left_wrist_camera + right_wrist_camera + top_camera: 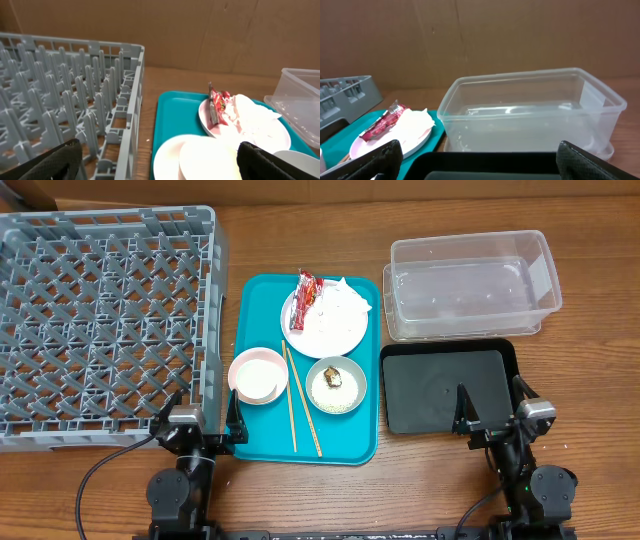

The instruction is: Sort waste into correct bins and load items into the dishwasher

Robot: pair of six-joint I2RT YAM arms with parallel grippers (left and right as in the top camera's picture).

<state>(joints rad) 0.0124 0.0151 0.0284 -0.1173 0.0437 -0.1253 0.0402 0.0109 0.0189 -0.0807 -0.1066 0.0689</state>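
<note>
The red wrapper [306,288] and crumpled napkin [347,304] lay on the white plate [325,335], well ahead of the left jaws and rightward; the pink bowl [258,375] sat just ahead of those jaws, the chopsticks [290,400] and rice-holding grey-green bowl [337,385] to its right, all on the teal tray [262,442]; the dish rack [100,320] stood ahead-left; the black tray [440,390] lay just ahead of the right jaws, the clear tub [470,285] beyond it; both pairs were spread wide, empty; a pinch on the slick wrapper might slip, or drag the napkin into the wrong bin.
</note>
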